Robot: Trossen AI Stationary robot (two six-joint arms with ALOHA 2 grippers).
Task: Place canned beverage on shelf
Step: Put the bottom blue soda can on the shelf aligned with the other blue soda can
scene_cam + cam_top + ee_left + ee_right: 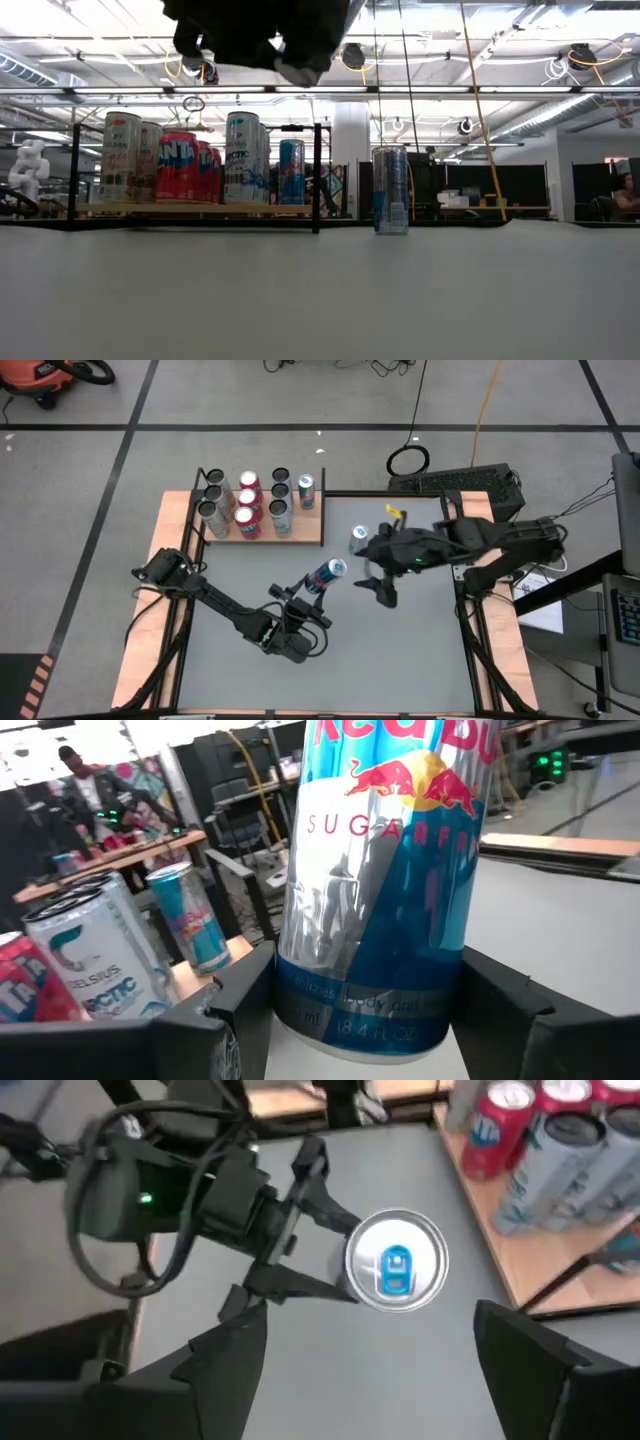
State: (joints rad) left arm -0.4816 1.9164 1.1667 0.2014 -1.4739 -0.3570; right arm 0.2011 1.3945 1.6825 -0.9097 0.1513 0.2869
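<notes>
While lifted, can (328,572) between left tool (312,582) fingers

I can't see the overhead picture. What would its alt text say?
Seen from above, the left gripper holds a blue Red Bull can over the grey table. The right gripper hovers open nearby, beside another can. Ten cans stand on the wooden shelf.

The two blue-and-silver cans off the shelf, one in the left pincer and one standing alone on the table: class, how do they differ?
The held can is gripped by the left pincer and raised off the table; the lone can stands on the tabletop, ungripped. The held can leans in the high view; the lone can stands upright. The lone can sits nearer the shelf. Both are slim, blue and silver.
</notes>
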